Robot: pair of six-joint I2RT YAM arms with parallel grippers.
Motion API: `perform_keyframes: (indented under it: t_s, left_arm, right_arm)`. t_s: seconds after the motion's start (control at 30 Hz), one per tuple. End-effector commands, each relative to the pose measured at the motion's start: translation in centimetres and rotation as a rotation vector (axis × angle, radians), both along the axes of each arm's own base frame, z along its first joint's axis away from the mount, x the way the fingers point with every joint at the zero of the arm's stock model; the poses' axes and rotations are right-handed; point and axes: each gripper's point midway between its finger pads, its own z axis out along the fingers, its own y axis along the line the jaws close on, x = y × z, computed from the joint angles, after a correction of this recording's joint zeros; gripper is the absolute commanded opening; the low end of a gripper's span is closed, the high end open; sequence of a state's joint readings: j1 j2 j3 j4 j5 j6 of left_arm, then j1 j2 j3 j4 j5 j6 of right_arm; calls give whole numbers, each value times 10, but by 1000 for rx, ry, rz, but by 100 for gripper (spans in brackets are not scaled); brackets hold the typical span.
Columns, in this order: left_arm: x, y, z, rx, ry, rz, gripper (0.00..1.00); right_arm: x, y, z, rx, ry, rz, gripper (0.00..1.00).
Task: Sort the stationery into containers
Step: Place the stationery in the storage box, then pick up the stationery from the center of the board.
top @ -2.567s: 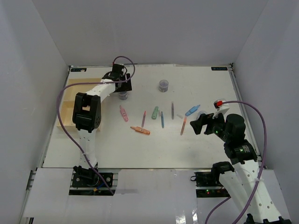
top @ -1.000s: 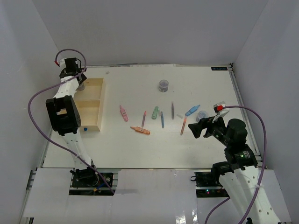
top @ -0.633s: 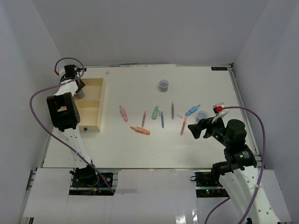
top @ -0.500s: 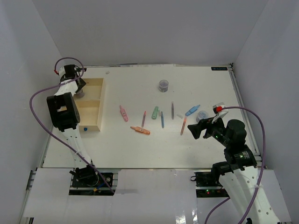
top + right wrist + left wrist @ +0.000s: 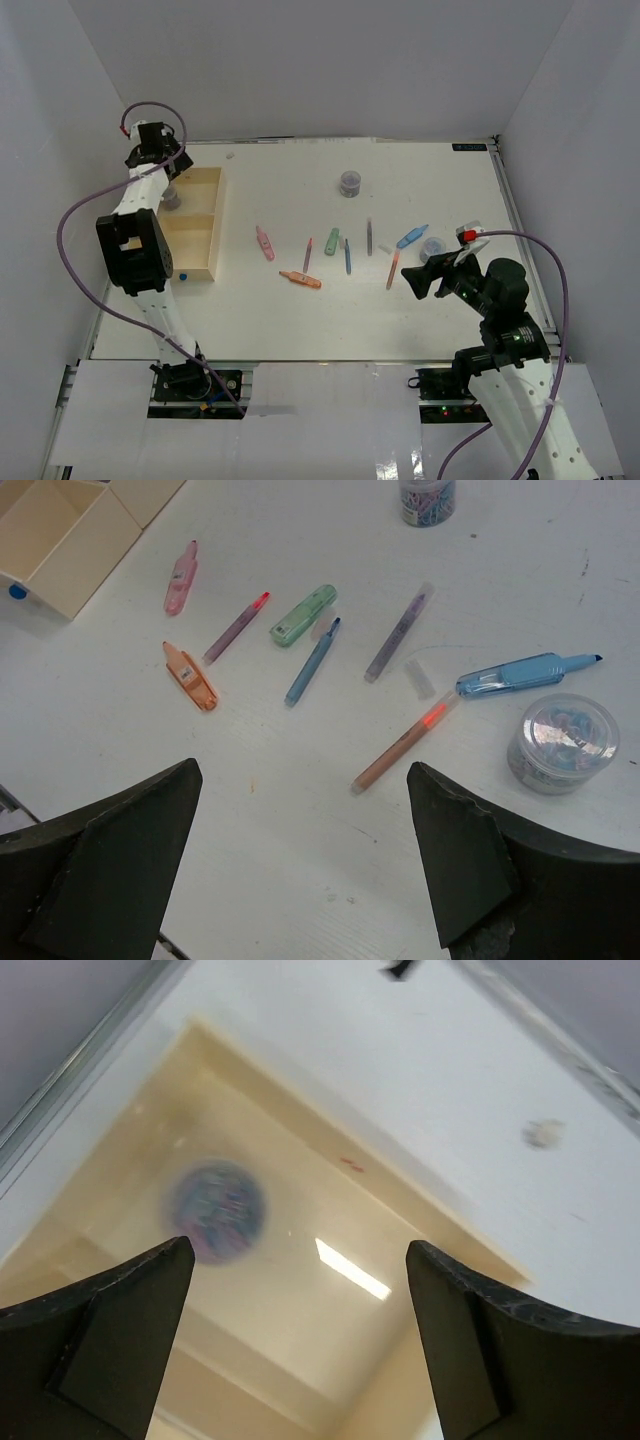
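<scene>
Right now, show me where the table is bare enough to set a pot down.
Bare: the table from the orange marker to its near edge, and the far-right corner beyond the blue pen. Crowded: the middle, around the green marker.

Cream tray (image 5: 300, 1200); purple-grey pot (image 5: 215, 1212); pink marker (image 5: 180, 578); orange marker (image 5: 190, 677); green marker (image 5: 303, 615); blue pen (image 5: 520, 674).

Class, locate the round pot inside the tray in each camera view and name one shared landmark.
Top external: pot at far left, at the far end of the tray.
Left wrist: pot left of centre, blurred, on the tray floor.
Right wrist: not in it.
Shared landmark: the cream tray.
</scene>
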State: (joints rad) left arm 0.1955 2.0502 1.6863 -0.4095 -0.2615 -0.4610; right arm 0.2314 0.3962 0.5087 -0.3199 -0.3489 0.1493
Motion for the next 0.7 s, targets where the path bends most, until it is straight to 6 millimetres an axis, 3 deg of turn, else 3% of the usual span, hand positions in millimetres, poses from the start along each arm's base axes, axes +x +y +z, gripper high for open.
perform_keyframes:
  t_s: [0.0, 0.03, 0.1, 0.13, 0.2, 0.27, 0.3, 0.37, 0.4, 0.5, 0.6, 0.67]
  left_arm:
    - [8, -93, 93, 120, -134, -312, 98]
    - [9, -112, 98, 135, -140, -373, 98]
    - [8, -185, 102, 116, -161, -578, 98]
    - [7, -205, 102, 119, -166, -646, 98]
    - [3, -266, 96, 95, -174, -808, 98]
    - [1, -304, 92, 115, -185, -934, 98]
    - [-1, -337, 85, 120, -184, -1009, 98]
    - [-1, -365, 81, 169, -201, -1095, 98]
    - [-3, -391, 72, 171, -200, -1147, 98]
    - [-1, -433, 61, 189, -249, -1251, 98]
    - [0, -460, 57, 150, -296, -1300, 98]
    - [3, -470, 42, 135, -289, -1314, 98]
  right_arm:
    - [-1, 4, 17, 15, -70, 27, 90]
    - [-1, 4, 17, 17, -69, 23, 90]
    - [-1, 3, 16, 19, -66, 18, 90]
    - [-1, 4, 17, 20, -69, 19, 90]
    - [-3, 5, 18, 23, -69, 29, 90]
    - [-5, 7, 19, 27, -71, 43, 90]
    - [-5, 7, 19, 26, -71, 45, 90]
    - [-5, 6, 17, 25, -63, 40, 90]
    - [-6, 6, 15, 23, -57, 38, 90]
    - [-7, 6, 14, 20, -46, 40, 90]
    - [-8, 6, 12, 14, -32, 48, 90]
    - [-8, 7, 10, 9, -22, 54, 90]
